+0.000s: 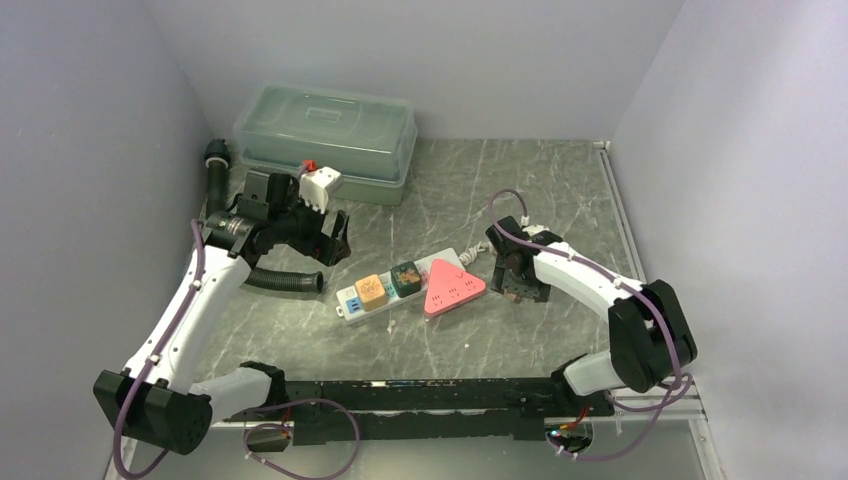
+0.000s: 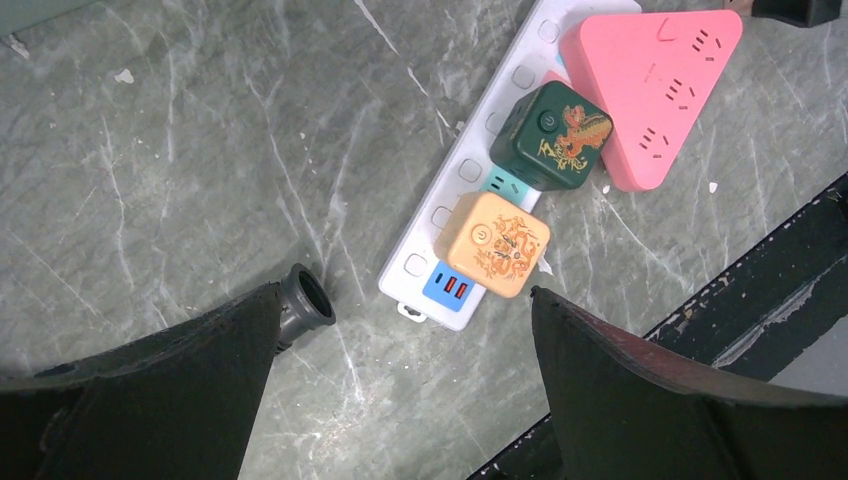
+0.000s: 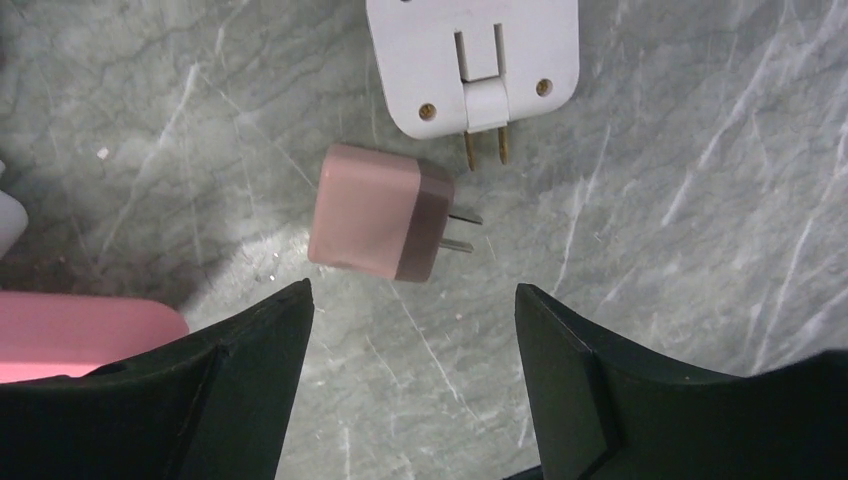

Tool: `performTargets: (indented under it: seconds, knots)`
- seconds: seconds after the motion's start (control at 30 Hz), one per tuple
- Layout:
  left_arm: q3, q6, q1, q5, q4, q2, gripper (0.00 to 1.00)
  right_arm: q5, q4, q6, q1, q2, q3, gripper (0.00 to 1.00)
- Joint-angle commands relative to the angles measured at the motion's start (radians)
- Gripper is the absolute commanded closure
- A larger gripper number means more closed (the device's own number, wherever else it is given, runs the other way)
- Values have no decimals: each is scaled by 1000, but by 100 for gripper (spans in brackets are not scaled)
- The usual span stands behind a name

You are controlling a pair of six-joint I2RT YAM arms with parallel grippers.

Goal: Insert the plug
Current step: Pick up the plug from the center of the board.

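Observation:
A small pink plug (image 3: 380, 212) lies flat on the marble table, its two prongs pointing right. My right gripper (image 3: 412, 300) hovers just short of it, open, with only bare table between the fingers. The white power strip (image 1: 352, 303) lies mid-table and carries an orange cube (image 1: 371, 290), a green cube (image 1: 405, 278) and a pink triangular socket block (image 1: 453, 287). In the left wrist view the strip (image 2: 470, 170) runs diagonally, with the orange cube (image 2: 497, 243) nearest. My left gripper (image 2: 405, 295) is open above the table beside the strip's end. From above, the right gripper (image 1: 515, 275) sits just right of the triangle.
A white adapter (image 3: 472, 62) with folded-out prongs lies just beyond the pink plug. A black corrugated hose (image 1: 285, 280) lies left of the strip, its open end (image 2: 305, 300) by my left finger. A lidded translucent box (image 1: 325, 140) stands at the back left. Grey walls enclose the table.

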Motion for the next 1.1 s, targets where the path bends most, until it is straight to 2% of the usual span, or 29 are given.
performTargets:
  seconds: [0.0, 0.33, 0.57, 0.7, 0.77, 0.87, 0.97, 1.07]
  knots:
    - [44, 24, 5, 34, -30, -11, 1, 20, 126, 33, -14, 20, -12, 24]
    - [42, 33, 6, 59, -50, -21, 1, 23, 195, 32, -16, 102, -3, 26]
    - [27, 50, 5, 94, -51, -32, 1, 27, 228, 25, -18, 130, -27, 40]
    - [-6, 114, 5, 200, -40, -72, 1, 26, 227, 17, -18, 152, -14, 49]
    - [-23, 160, 4, 242, -26, -97, 1, 26, 219, 11, -18, 148, -9, 56]
    - [-25, 230, 5, 311, -16, -114, 1, 32, 183, 0, -18, 96, 2, 59]
    - [-31, 327, 4, 369, 7, -124, 1, 22, 122, -27, -18, -22, 39, 64]
    - [-47, 434, 3, 419, 54, -142, 1, -68, 89, -96, -18, -150, 100, 67]
